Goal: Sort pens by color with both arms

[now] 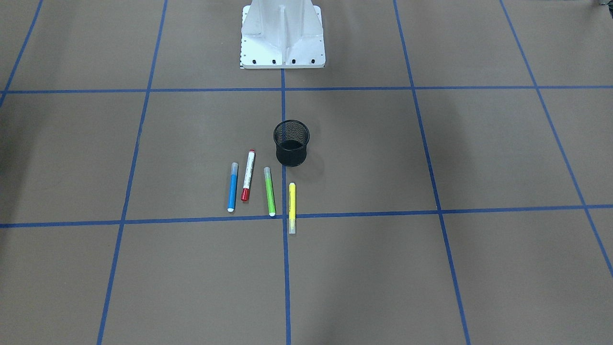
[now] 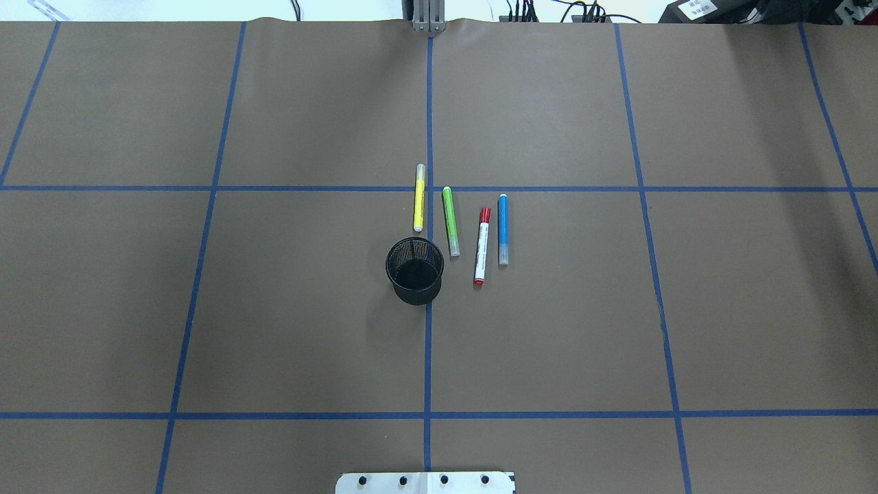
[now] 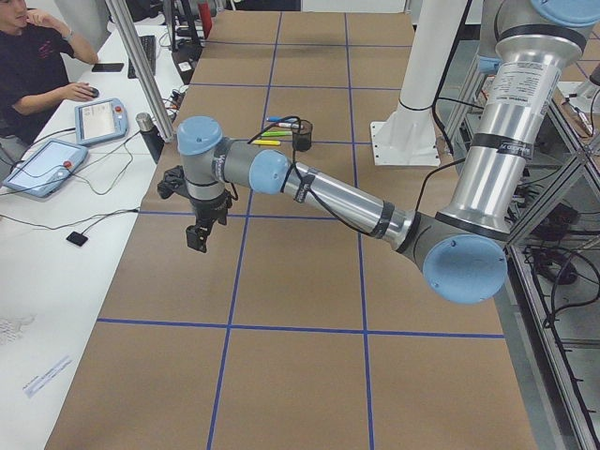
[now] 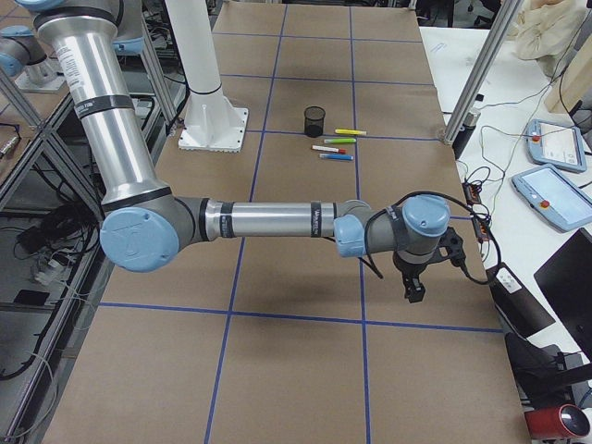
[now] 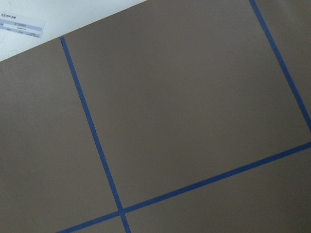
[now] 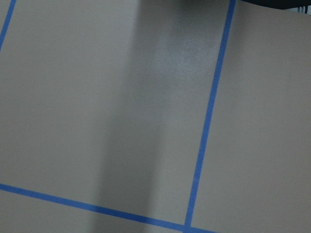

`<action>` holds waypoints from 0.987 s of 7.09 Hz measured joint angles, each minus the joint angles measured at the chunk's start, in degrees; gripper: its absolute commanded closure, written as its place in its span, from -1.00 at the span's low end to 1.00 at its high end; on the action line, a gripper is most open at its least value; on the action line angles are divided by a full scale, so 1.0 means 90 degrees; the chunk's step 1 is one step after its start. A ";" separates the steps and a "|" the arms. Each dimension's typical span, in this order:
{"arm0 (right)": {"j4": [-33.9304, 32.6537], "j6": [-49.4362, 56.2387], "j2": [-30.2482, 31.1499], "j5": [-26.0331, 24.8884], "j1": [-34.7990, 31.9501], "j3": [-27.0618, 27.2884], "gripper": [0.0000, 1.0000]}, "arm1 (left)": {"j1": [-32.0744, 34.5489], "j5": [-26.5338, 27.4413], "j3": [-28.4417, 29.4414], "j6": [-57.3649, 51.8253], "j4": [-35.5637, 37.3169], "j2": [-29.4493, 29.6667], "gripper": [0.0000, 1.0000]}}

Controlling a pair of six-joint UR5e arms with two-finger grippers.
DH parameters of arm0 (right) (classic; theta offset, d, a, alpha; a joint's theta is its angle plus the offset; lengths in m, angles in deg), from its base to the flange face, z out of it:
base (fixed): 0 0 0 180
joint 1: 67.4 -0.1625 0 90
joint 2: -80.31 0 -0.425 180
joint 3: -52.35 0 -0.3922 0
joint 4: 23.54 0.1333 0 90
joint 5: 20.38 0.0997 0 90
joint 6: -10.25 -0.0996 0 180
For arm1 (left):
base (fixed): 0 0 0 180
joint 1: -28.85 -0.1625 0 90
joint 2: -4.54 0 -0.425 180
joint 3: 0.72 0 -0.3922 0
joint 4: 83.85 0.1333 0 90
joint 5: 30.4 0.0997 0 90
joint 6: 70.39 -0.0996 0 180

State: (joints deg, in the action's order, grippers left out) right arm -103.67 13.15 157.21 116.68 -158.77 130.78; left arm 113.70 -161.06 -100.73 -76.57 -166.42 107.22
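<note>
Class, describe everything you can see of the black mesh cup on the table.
The black mesh cup is a round wire-mesh pot, open at the top, apparently metal. It stands upright on the brown paper table, over the central blue tape line. No pen sticks out of it. The green pen lies nearest, beside it but apart; nothing but the table touches it.
</note>
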 measured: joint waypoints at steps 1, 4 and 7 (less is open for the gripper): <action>-0.0006 0.0073 0.0258 -0.0009 -0.0140 0.0183 -0.98 | 0.0030 -0.0004 -0.0251 -0.0004 -0.0004 -0.0301 -0.97; -0.0098 0.0127 0.0626 0.0023 -0.0392 0.0335 -0.98 | 0.0230 -0.0110 -0.0550 0.0019 0.0065 -0.0794 -0.98; -0.0138 0.0121 0.0715 0.0060 -0.0387 0.0343 -0.98 | 0.0267 -0.0174 -0.0550 0.0075 0.0101 -0.0907 -0.98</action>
State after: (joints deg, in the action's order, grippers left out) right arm -104.91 14.24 163.64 117.22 -162.25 133.87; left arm 116.10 -162.62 -105.68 -75.89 -165.51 99.06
